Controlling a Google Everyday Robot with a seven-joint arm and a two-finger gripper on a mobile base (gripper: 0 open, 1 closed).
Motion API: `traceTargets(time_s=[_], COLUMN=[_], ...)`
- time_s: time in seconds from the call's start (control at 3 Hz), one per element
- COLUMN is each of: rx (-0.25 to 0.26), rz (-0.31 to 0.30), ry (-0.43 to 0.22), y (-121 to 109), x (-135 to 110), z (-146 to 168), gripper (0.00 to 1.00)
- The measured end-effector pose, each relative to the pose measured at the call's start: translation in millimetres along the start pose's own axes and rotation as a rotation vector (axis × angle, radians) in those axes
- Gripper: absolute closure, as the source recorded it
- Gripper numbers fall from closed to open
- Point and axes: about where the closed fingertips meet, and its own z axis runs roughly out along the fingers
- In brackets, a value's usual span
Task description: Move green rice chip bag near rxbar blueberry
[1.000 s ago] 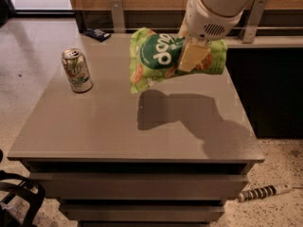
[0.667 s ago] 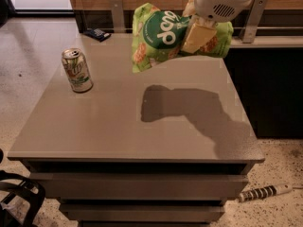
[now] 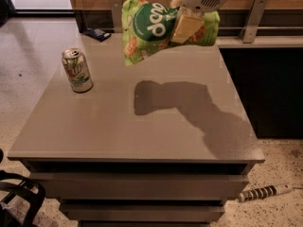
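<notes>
Green crinkled film, dark green circle, white "dang" lettering, round chips printed below: the green rice chip bag [image 3: 151,27] hangs in the air above the far part of the desk [image 3: 142,136], touching nothing under it. The bag sits tilted, its logo slanting up to the right and its lower left corner drooping. The hand [image 3: 184,30] comes in from the top of the view and is clamped on the bag's right side, with one pale finger [image 3: 182,28] pressed flat across the front of the film. A shadow [image 3: 180,105] of bag and arm lies on the middle of the desk.

Step in hand, as judged: carry phase. The grasp and lift are done and the placement is not.

The rxbar blueberry [image 3: 97,34] lies flat at the far left corner of the desk, left of the bag and apart from it. A soda can [image 3: 77,70] stands upright on the left side, nearer the camera than the bar.

The next move likely calls for travel leftward toward that corner, then a descent until the bag meets the desk just beside the bar, not on it, and only then a release. The path should keep the drooping corner clear of the can.
</notes>
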Motion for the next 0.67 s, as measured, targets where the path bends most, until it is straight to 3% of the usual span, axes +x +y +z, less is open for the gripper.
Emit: traceTargets(time_s=[0.67], rx=[0.052], rz=[-0.15], ry=[-0.018], y=[-82.0], x=[-35.4], z=[65.1], gripper=[1.0])
